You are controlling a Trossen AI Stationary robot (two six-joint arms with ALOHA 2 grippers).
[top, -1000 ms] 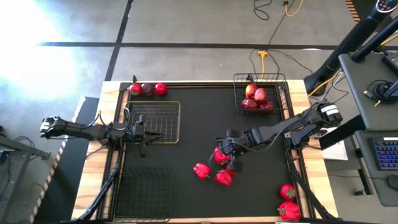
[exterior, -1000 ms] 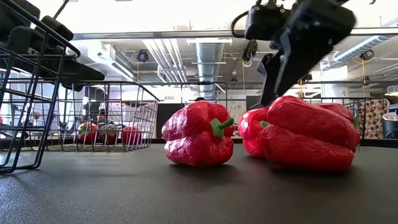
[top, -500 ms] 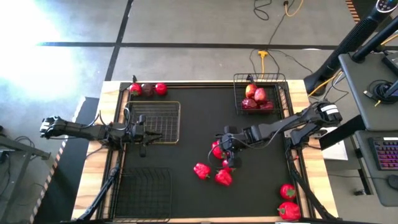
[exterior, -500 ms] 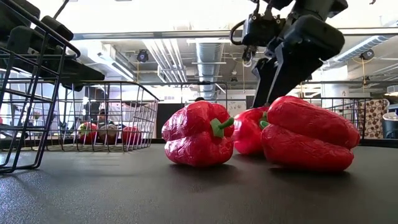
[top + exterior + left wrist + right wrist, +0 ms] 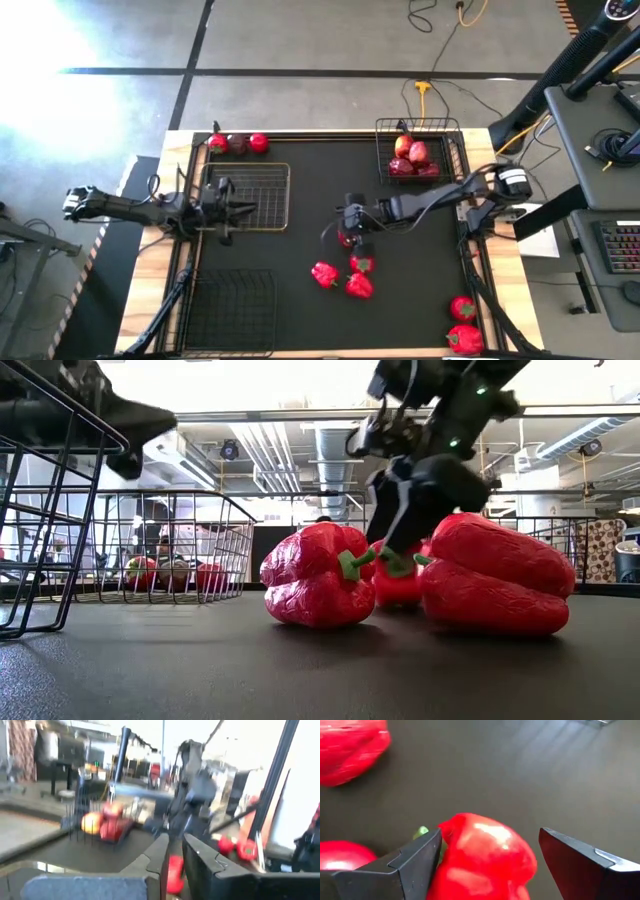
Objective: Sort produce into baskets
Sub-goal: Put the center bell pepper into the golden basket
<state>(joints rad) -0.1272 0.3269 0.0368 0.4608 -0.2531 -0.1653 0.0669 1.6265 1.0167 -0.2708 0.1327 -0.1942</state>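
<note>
Several red bell peppers lie mid-table: one [image 5: 347, 238] under my right gripper [image 5: 348, 232], others [image 5: 323, 273] [image 5: 359, 286] nearer the front edge. My right gripper [image 5: 490, 855] is open, slanting down, one finger on each side of that pepper [image 5: 480, 862], which rests on the mat. Three wire baskets stand on the table: far right [image 5: 380, 150] holding apples [image 5: 410, 152], left [image 5: 288, 195], and near left [image 5: 230, 310]. My left gripper [image 5: 240, 208] hovers shut over the left basket. Two red bell peppers [image 5: 462, 307] sit near right. My right gripper: one finger [image 5: 415, 862] lies close against the pepper's stem side [image 5: 445, 845], and the other finger [image 5: 580, 865] stands clear of it with a gap. I cannot tell whether the near finger touches the pepper.
Three round red and dark fruits [image 5: 238, 144] sit in a row at the far left edge of the mat, behind the left basket. The dark mat has free room between the left basket and the peppers. Cables and an equipment stand lie beyond the table's right side.
My right gripper has gone toward the table's left and far edge and lower, rolling as it went, from above the pepper cluster to around the farthest pepper. My left gripper has tipped upward over the left basket.
</note>
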